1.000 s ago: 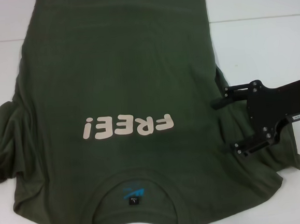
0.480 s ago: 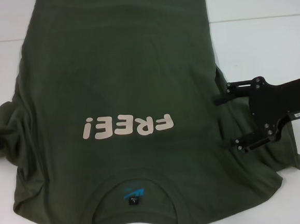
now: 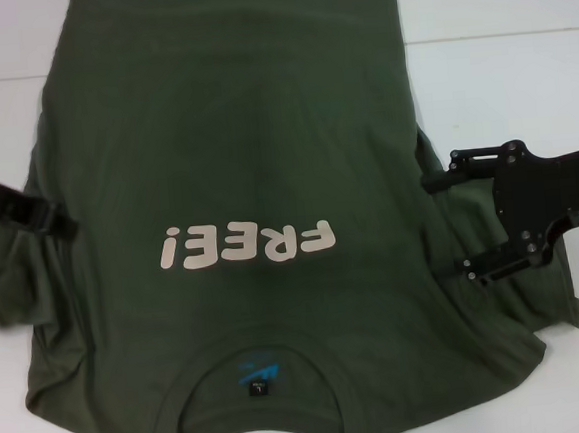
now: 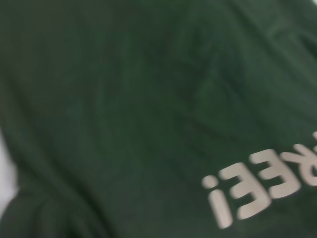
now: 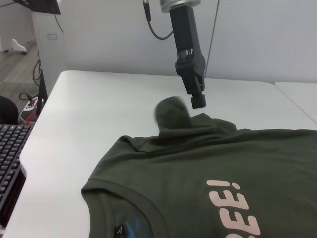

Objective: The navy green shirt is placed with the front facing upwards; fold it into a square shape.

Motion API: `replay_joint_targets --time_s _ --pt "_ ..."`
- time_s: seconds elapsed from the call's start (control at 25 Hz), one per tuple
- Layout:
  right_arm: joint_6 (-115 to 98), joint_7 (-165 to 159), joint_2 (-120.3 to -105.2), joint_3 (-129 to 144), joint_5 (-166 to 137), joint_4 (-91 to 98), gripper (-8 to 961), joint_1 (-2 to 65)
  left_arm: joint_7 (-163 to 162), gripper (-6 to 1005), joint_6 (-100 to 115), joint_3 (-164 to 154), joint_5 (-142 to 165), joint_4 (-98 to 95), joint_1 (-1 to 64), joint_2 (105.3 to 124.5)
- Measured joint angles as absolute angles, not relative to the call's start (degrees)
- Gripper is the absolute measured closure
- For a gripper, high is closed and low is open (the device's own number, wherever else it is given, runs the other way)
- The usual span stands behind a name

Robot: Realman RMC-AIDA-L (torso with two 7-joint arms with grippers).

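The navy green shirt (image 3: 233,131) lies front up on the white table (image 3: 505,89), its "FREE!" lettering (image 3: 244,246) and blue neck label (image 3: 257,375) towards me. My left gripper (image 3: 64,220) reaches in over the shirt's left edge, just above the bunched left sleeve (image 3: 4,279). In the right wrist view the left gripper (image 5: 198,101) hangs beside the raised sleeve (image 5: 172,113); whether it grips it does not show. My right gripper (image 3: 439,228) is open and empty over the shirt's right edge, by the right sleeve (image 3: 537,297). The left wrist view shows mostly shirt cloth (image 4: 124,99).
A seam between table tops (image 3: 496,35) runs across the far right. In the right wrist view a keyboard (image 5: 10,163) lies off the table's edge, and bare table top (image 5: 89,109) spreads beyond the collar.
My left gripper has moved from the left edge of view up and inward over the shirt's left side. My right gripper has drawn back a little to the right, still open.
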State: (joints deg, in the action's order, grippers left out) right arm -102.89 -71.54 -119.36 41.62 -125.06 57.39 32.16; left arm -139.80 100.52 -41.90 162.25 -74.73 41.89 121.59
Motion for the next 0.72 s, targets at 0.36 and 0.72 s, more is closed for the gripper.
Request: replay_joint_targets --time_s 0.36,0.72 --pt "-103.12 -71.25 -119.41 41.50 -125.06 57.39 9 31.47 -143.56 949 97.75 -53.43 160.82 -72.45 44.08 124.20" --pt "-103.11 -70.58 -119.44 41.48 -124.99 57.84 8 30.41 -146.69 939 97.72 -51.68 163.33 -76.86 37.95 122.57"
